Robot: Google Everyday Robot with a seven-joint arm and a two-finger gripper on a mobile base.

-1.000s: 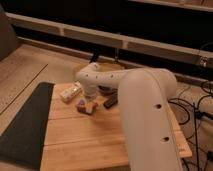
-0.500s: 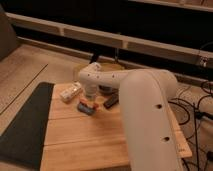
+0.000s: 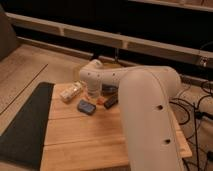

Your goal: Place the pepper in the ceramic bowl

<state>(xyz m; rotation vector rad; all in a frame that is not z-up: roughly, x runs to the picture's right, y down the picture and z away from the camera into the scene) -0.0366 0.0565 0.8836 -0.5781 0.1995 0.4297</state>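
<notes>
The white arm (image 3: 145,115) fills the right side of the view, rising over the worktop's right edge and bending down near the middle of the far edge. Its gripper (image 3: 92,96) hangs under the rounded wrist, close above the boards. Whether it is clenched or released I cannot tell, and nothing shows in its hold. A second ago it reached lower, over the spot where the blue block now lies uncovered; since then it has drawn back a little toward the far edge.

Behind stands a dark wall (image 3: 65,15) crossed by pale ledges, with pale floor at the left. The wooden worktop (image 3: 85,142) is made of light planks. A dark mat (image 3: 22,125) lies along its left edge, and cables (image 3: 200,107) trail beyond the right edge.

A tan packet (image 3: 71,91) lies near the far left corner. The blue block (image 3: 86,106) lies just toward the near edge from the gripper, and a dark brown bar (image 3: 111,100) lies beside the arm. I cannot make out the pepper on the boards
</notes>
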